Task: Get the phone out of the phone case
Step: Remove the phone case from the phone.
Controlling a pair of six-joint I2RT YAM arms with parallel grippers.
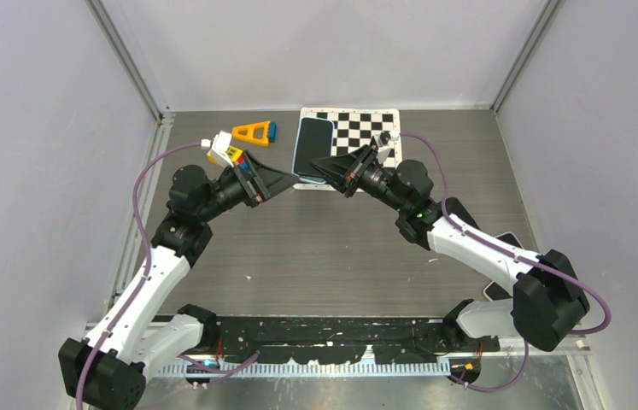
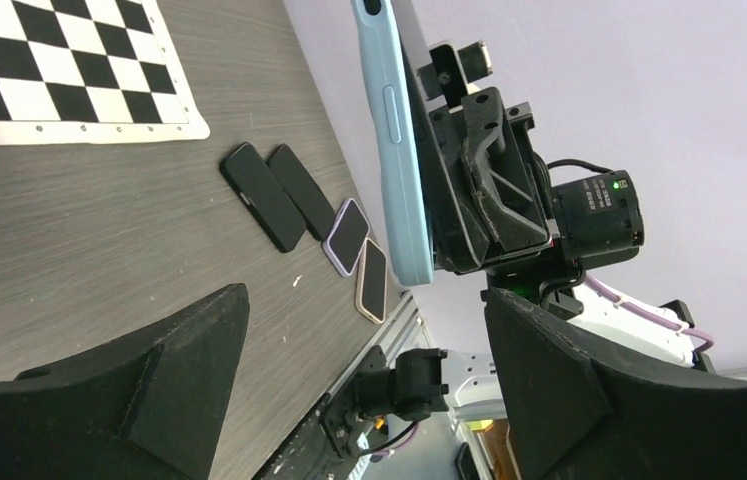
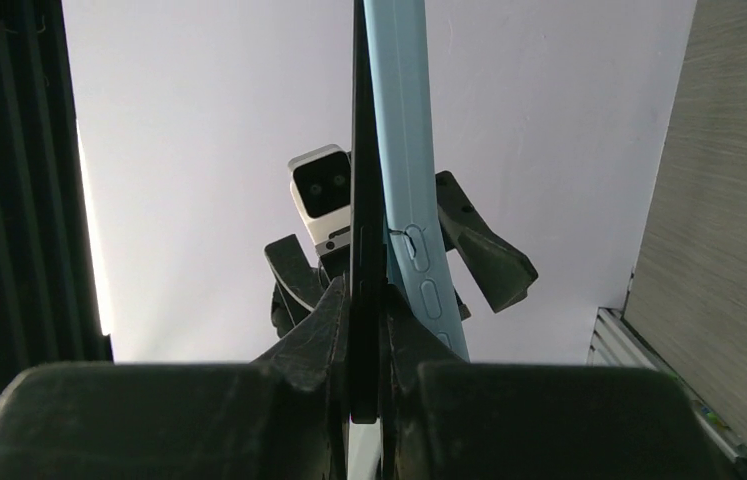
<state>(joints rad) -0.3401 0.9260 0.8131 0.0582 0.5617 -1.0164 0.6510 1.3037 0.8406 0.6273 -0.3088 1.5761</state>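
The phone in its light blue case (image 1: 313,147) is held up on edge over the table's back middle. My right gripper (image 1: 329,168) is shut on its lower end. In the right wrist view the fingers (image 3: 329,320) clamp the dark phone slab (image 3: 361,150), and the blue case (image 3: 401,150) splays away from it just outside one finger. My left gripper (image 1: 286,181) is open and empty, just left of the phone and apart from it. In the left wrist view its jaws stand wide apart, and the blue case (image 2: 397,150) shows edge-on beyond them.
A checkerboard mat (image 1: 366,128) lies at the back. Coloured toy blocks (image 1: 255,131) and an orange-yellow toy (image 1: 225,152) sit at the back left. Several other phones (image 2: 264,195) lie flat near the right front edge (image 1: 507,243).
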